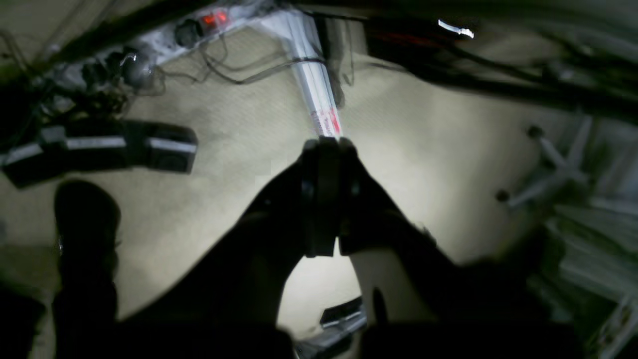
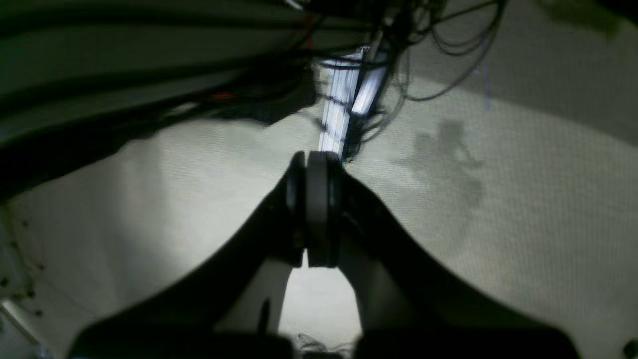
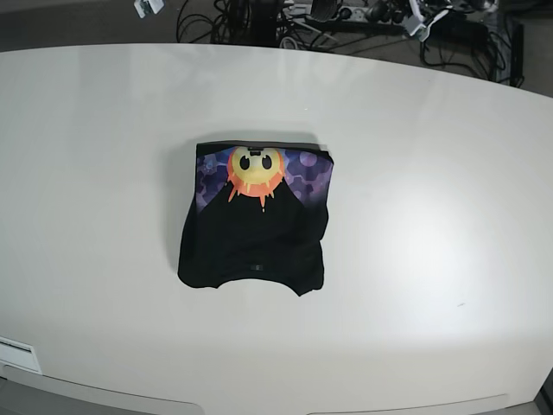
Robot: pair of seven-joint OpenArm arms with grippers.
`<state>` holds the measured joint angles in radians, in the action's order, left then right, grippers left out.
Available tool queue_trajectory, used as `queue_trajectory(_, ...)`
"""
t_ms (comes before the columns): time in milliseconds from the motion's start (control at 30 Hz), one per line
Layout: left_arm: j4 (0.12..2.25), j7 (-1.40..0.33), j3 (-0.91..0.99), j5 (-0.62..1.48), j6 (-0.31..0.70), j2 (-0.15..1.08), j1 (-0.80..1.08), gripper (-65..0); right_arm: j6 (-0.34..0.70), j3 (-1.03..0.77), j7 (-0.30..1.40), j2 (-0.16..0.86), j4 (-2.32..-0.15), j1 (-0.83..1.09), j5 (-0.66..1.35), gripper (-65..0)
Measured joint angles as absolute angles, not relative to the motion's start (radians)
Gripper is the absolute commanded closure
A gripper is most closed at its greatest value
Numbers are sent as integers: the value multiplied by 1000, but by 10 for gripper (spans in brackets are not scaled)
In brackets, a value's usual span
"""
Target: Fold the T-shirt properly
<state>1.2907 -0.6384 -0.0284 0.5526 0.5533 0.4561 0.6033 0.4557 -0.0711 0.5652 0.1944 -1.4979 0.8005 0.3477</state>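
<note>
A large black cloth T-shirt is lying on a broad white surface, folded into a compact, roughly square bundle. It is showing a yellow-orange sun face centred along its far part, with purple hexagon patterning spreading to both sides. Plain black cloth is making up the rest, the near edge is curving inward between two lower corners, and a small dark label-like patch is sitting just inside that curve. The right side is running unevenly, while the far edge is staying nearly straight.

Beyond the T-shirt, past the far edge of the surface, a tangle of thin black cables is hanging. To the right of the T-shirt and a little nearer, a tiny dark mark is showing on the surface.

The black left gripper is pointing toward a beige floor, its fingertips meeting, with nothing visible between them. The black right gripper is likewise holding its fingertips together, empty, above the floor. How far either is from the T-shirt, the views are leaving unclear.
</note>
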Motion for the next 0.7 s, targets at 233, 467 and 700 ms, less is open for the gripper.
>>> queue_trajectory(233, 709, -289, -163, 302, 488, 338, 261, 0, 356, 93, 370, 208, -1108, 523, 175, 0)
queue_trajectory(467, 516, -37, -273, 155, 315, 253, 185, 0, 316, 194, 112, 201, -796, 398, 65, 0)
queue_trajectory(700, 493, -25, -373, 250, 175, 148, 187, 0, 191, 222, 26, 80, -621, 365, 6, 0)
